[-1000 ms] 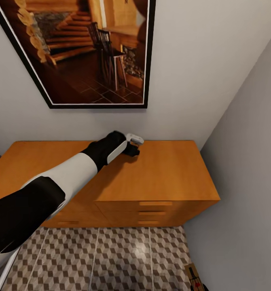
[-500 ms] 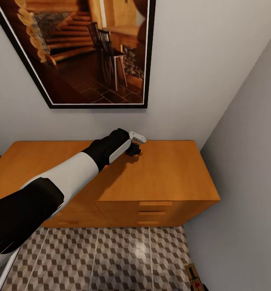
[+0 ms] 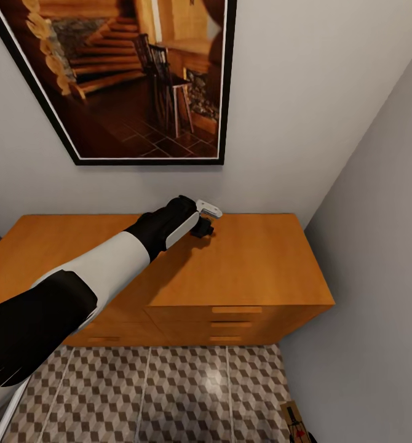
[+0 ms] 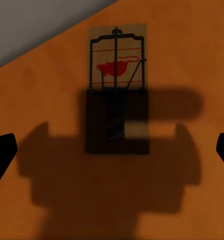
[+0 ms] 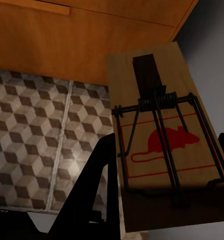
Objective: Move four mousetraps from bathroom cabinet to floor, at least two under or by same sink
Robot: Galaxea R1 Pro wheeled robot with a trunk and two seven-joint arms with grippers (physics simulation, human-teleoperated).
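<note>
One left end effector (image 3: pixel 205 216) hovers over the orange-brown wooden cabinet (image 3: pixel 255 264). Its wrist view shows fingers spread, a flat brown wooden mousetrap (image 4: pixel 117 87) centred ahead, long axis running away. The right end effector (image 5: pixel 162 200) pinches another mousetrap (image 5: pixel 164 145).

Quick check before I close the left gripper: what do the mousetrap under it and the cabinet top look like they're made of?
The mousetrap looks like a pale, matte wooden board with thin dark wire parts, probably metal, and a red mouse print. The cabinet top looks like smooth orange-brown wood or veneer with a satin finish; no grain shows, so laminate is possible. The left gripper hovers above the trap, fingers spread wide.
</note>
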